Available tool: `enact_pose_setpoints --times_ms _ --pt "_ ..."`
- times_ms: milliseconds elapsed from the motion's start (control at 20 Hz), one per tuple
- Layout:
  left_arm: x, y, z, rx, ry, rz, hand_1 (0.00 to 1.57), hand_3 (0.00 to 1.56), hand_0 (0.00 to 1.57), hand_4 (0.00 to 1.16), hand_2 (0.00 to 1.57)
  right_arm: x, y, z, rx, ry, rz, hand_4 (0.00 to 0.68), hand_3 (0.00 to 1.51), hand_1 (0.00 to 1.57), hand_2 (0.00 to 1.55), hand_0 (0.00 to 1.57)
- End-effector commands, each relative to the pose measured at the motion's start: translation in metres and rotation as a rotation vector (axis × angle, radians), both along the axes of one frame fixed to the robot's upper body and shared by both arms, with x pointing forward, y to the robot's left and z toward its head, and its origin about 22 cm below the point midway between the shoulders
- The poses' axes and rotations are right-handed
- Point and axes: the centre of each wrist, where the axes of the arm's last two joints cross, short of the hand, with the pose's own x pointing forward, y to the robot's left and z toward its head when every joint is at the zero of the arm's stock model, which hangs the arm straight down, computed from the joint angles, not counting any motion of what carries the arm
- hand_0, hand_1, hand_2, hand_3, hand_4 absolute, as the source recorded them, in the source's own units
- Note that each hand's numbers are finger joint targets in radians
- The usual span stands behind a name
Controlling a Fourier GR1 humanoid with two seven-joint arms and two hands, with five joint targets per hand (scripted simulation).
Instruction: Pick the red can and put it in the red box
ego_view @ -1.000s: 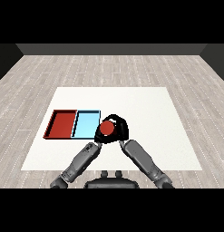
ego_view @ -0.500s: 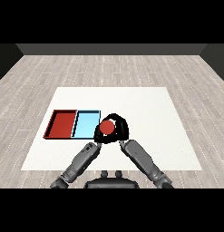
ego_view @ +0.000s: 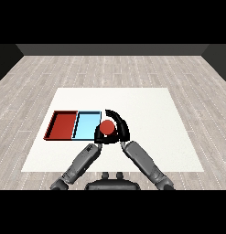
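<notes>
Left hand [ego_view: 120, 129] curls round red can [ego_view: 107, 127], raised just beside light blue tray [ego_view: 86, 125]; can upright, long axis vertical, top toward camera; right hand [ego_view: 99, 137] close beside it.

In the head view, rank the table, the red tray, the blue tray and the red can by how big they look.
1. Table, by far the largest.
2. Red tray and blue tray: they look nearly alike, the red one slightly wider, so no firm ranking between them.
3. Red can, smallest, partly hidden by the left hand.

Light blue tray [ego_view: 86, 126] between right hand [ego_view: 120, 130], red tray [ego_view: 62, 124]
</notes>
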Motion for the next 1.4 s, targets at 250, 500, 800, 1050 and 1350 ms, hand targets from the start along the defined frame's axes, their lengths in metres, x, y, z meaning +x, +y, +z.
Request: enact_pose_setpoints --times_ms 250,500,800,1050,1350 --pt "0.002 0.009 0.012 -0.006 -0.032 0.037 1.57 1.50 1.57 1.14 1.57 -0.003 -0.007 0.003 0.013 0.035 -0.035 0.000 0.00 0.00 0.00 0.00" --pt "-0.007 0.009 0.003 0.014 -0.032 0.047 1.57 1.48 1.57 1.14 1.57 0.015 -0.016 0.017 0.011 0.046 -0.025 0.000 0.00 0.00 0.00 0.00" --pt "0.006 0.006 0.011 0.011 -0.038 0.085 1.57 1.45 1.57 1.13 1.57 -0.013 -0.039 0.022 0.086 0.039 -0.027 0.000 0.00 0.00 0.00 0.00" --pt "-0.001 0.024 0.029 0.047 -0.063 0.107 1.57 1.47 1.57 1.13 1.56 -0.031 -0.078 0.025 0.099 0.014 -0.031 0.000 0.00 0.00 0.00 0.00" --pt "0.021 0.079 0.035 0.061 -0.094 0.178 1.57 1.48 1.57 1.13 1.57 -0.047 -0.131 0.008 0.113 -0.017 -0.126 0.000 0.00 0.00 0.00 0.00"
